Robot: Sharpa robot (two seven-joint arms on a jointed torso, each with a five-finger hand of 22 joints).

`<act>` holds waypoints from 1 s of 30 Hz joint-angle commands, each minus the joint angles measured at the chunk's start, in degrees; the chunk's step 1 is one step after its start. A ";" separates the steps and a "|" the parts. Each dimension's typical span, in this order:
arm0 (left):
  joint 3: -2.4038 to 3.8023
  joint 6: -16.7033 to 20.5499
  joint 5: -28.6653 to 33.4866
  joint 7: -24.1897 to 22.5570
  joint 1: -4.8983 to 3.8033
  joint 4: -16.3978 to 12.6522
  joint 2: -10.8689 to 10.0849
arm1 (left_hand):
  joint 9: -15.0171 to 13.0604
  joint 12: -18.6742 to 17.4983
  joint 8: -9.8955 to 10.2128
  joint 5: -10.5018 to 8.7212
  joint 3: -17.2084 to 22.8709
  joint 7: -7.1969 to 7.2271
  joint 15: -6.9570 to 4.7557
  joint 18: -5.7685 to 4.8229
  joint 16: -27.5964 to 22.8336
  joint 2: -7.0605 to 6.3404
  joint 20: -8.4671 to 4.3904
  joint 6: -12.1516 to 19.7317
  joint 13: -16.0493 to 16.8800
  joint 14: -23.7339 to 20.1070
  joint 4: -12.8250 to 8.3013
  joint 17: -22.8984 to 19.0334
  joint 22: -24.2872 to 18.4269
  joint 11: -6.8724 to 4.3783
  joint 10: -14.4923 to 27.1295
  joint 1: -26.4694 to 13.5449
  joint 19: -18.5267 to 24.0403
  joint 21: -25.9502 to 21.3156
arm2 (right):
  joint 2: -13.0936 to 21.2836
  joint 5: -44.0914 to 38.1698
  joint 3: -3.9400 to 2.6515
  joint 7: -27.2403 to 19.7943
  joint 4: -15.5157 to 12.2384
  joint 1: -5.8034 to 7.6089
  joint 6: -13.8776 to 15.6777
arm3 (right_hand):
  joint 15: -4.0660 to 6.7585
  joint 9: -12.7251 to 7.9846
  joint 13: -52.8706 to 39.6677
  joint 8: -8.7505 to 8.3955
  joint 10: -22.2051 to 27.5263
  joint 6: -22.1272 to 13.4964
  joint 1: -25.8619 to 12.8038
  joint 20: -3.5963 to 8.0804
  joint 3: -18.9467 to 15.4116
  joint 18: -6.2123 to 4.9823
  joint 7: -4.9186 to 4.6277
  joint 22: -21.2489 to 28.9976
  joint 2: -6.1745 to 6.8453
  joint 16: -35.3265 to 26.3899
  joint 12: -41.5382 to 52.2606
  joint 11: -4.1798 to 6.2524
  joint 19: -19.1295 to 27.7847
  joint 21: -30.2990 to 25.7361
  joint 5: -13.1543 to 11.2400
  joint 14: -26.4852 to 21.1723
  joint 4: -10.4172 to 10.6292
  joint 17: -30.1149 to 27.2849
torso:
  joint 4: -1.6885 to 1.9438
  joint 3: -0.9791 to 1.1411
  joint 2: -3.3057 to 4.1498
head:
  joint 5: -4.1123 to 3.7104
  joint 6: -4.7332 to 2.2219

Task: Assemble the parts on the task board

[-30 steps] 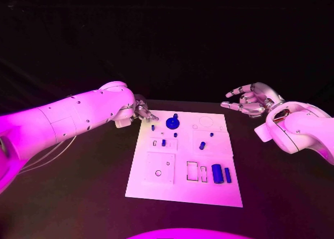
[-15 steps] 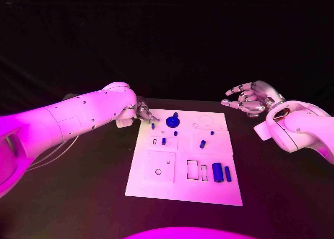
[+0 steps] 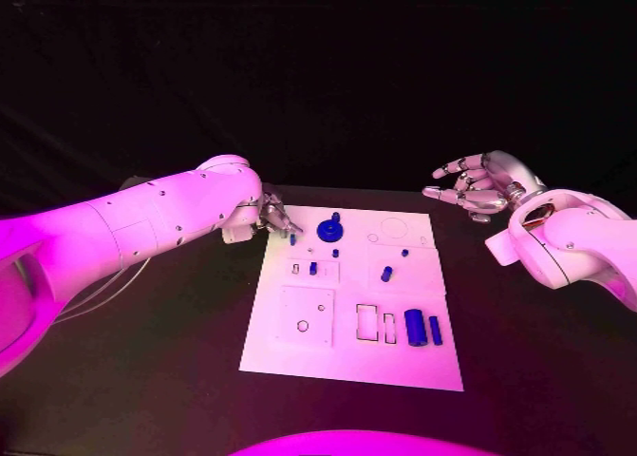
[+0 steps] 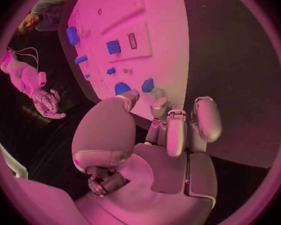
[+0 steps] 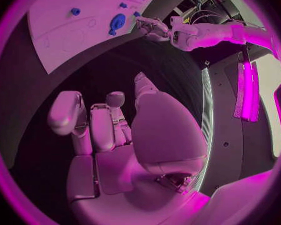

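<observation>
Hovering at the task board's far left corner, left hand (image 3: 273, 213) had fingers curled near a small blue part (image 3: 292, 239); whether it pinched anything could not be told.

Right hand (image 3: 478, 185) was spread, holding nothing, beyond the far right corner. White rectangular task board (image 3: 348, 366) lay mid-table, long axis running away from the robot; blue parts (image 3: 416, 329) dotted it.

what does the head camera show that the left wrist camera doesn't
Head view alone: the board's near left corner. Left wrist view alone: the left hand from behind, fingers apart, holding nothing, over the board's corner. Both: the white task board, the blue round part at its far end, and the right hand, raised off the board.
</observation>
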State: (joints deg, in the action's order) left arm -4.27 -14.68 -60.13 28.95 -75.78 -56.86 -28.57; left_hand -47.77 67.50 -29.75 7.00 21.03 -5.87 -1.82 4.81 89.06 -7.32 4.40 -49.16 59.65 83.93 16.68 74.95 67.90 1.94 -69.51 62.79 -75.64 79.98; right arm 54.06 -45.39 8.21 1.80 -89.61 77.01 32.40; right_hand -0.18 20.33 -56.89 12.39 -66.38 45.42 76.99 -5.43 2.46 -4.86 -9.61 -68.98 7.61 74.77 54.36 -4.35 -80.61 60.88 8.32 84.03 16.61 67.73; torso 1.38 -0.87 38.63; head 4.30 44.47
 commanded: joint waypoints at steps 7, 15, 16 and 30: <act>-0.01 -1.23 1.20 -0.71 0.01 -0.55 0.14 | 0.00 0.45 -0.83 0.24 0.50 0.40 0.01 0.02 0.02 1.15 -0.09 -0.87 0.26 5.38 -0.27 13.57 0.40 -0.48 -0.08 2.14 -0.16 0.03 | -0.13 0.27 0.00 -0.90 0.22 -0.03 -0.05 | 0.47 -0.06 0.27 0.26 0.44 -0.41 0.39 0.01 -0.15 -1.16 0.04 0.24 -0.58 -0.36 -0.34 -0.09 0.30 -0.41 0.28 -0.07 -0.07 -0.06 | -0.04 -0.01 0.01 | -0.01 -0.01; -0.03 -1.37 1.57 -0.83 0.01 -0.67 0.11 | -0.04 0.50 -1.00 0.24 0.62 0.49 -0.06 0.02 0.05 1.26 -0.14 -0.90 0.28 5.40 -0.31 13.62 0.43 -0.58 -0.12 2.73 -0.17 0.05 | -0.16 0.28 0.00 -0.85 0.27 -0.03 -0.10 | 0.49 -0.07 0.33 0.33 0.39 -0.42 0.56 0.03 -0.06 -1.14 0.05 0.28 -0.68 -0.49 -0.33 -0.08 0.22 -0.46 0.21 -0.06 -0.09 -0.11 | 0.03 -0.02 0.01 | 0.17 0.16; -0.03 -1.40 1.66 -0.83 0.01 -0.67 0.10 | -0.05 0.51 -1.04 0.24 0.65 0.51 -0.08 0.01 0.04 1.29 -0.15 -0.90 0.27 5.40 -0.32 13.60 0.48 -0.59 -0.12 2.87 -0.20 0.07 | -0.16 0.28 0.00 -0.85 0.28 -0.03 -0.10 | 0.49 -0.07 0.33 0.33 0.39 -0.42 0.56 0.03 -0.06 -1.14 0.05 0.28 -0.68 -0.49 -0.33 -0.08 0.22 -0.46 0.21 -0.06 -0.09 -0.11 | 0.03 -0.02 0.01 | 0.16 0.18; -0.09 -2.13 2.09 -0.90 0.01 -0.47 0.18 | -0.04 0.59 -1.45 0.21 1.50 0.73 -0.29 -0.02 0.11 2.32 -0.31 -0.75 0.25 5.44 -0.47 13.70 0.61 -0.81 -0.21 5.08 -0.23 0.13 | -0.17 0.28 0.00 -0.87 0.30 -0.03 -0.15 | 0.49 -0.07 0.34 0.39 0.34 -0.41 0.64 0.04 -0.01 -1.15 0.06 0.37 -0.75 -0.54 -0.29 -0.06 0.20 -0.58 0.20 -0.04 -0.08 -0.11 | -0.01 -0.05 0.04 | 0.17 0.37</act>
State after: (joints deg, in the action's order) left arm -4.36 -15.63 -58.65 28.71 -75.77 -57.31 -28.56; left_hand -47.77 67.94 -30.94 7.00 22.19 -5.32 -1.82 4.81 89.07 -5.04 4.40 -49.87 59.87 83.93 16.17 74.93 68.44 1.41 -69.82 67.35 -75.64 79.98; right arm 53.94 -45.00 8.22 1.69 -89.31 77.01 32.42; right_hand -0.19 20.34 -56.61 12.39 -66.21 45.42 77.30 -5.44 2.47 -4.86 -9.61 -68.66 7.31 74.46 54.36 -4.51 -80.61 60.67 8.32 84.03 16.61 67.66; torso 1.37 -0.92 38.65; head 4.44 44.82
